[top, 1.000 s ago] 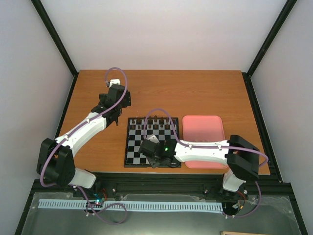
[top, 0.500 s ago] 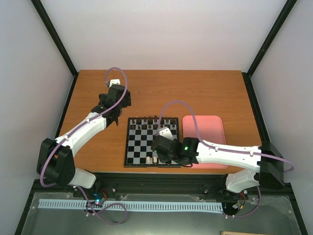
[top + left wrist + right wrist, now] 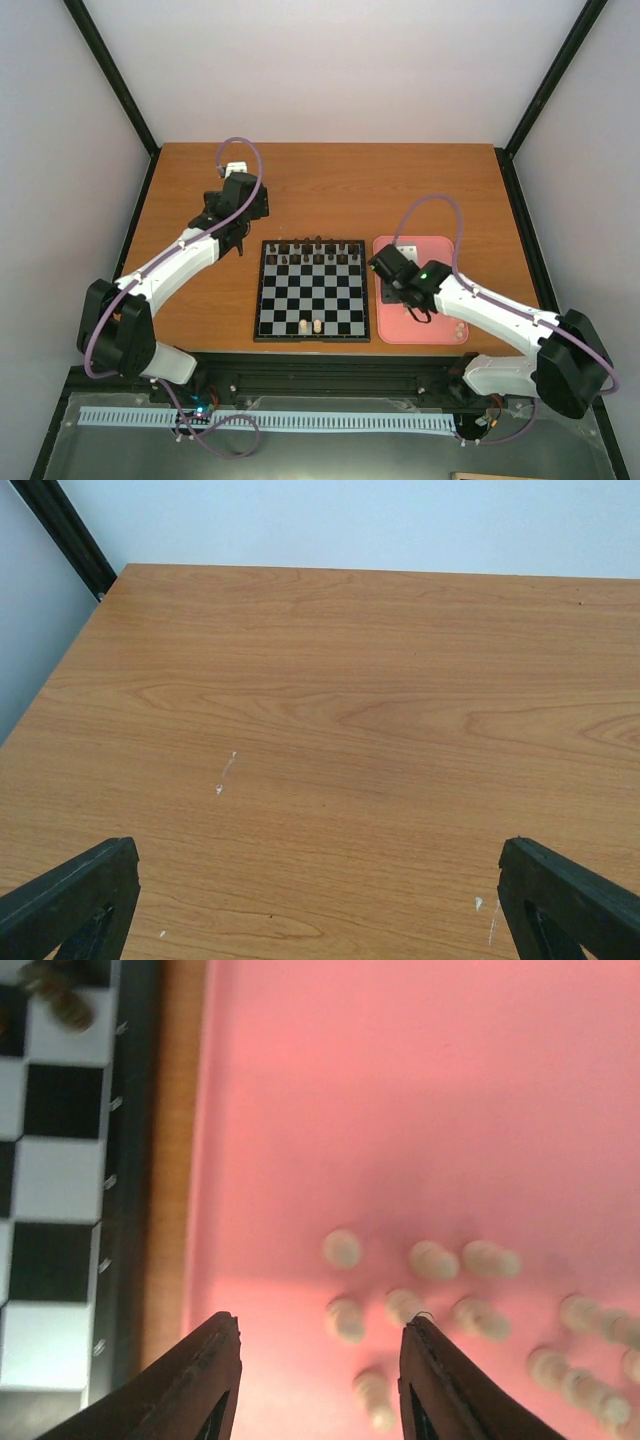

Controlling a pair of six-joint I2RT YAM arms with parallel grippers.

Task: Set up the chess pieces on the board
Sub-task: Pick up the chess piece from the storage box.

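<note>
The black and white board (image 3: 311,291) lies in the middle of the table. Two cream pieces (image 3: 310,326) stand on its near row; dark pieces line its far rows. My right gripper (image 3: 398,290) is open and empty above the pink tray (image 3: 440,250). In the right wrist view its gripper (image 3: 320,1355) hangs over several cream pieces (image 3: 345,1318) scattered on the tray (image 3: 400,1110), with the board's edge (image 3: 60,1160) at left. My left gripper (image 3: 238,194) hovers over bare table left of the board; its fingertips (image 3: 75,900) are spread wide apart and empty.
The wooden table (image 3: 330,185) stretches behind the board and tray. Black frame posts (image 3: 110,75) rise at the back corners. In the left wrist view only bare wood (image 3: 330,730) and a post (image 3: 65,535) show.
My right gripper has left the board's near row, where two cream pieces now stand, and swung right over the pink tray. The left arm has not moved.
</note>
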